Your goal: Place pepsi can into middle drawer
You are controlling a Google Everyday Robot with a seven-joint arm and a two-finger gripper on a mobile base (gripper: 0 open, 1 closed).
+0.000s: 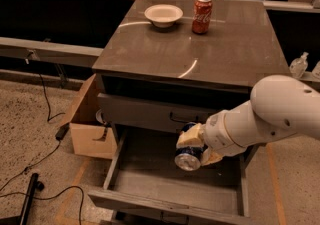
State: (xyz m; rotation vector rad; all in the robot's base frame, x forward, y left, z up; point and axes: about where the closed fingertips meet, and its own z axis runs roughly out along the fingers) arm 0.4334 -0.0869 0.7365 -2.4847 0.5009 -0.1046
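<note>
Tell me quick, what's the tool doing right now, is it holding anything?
Tool: closed on the pepsi can, held tilted above the open middle drawer.

You see mostly the silver end of the pepsi can (pixel 187 161) — the gripper (pixel 198 148), over the middle drawer (pixel 150 181), clamps it & hides part of its body. Drawer front cut off at btm edge; arm (pixel 280 114) cut off at rt.
</note>
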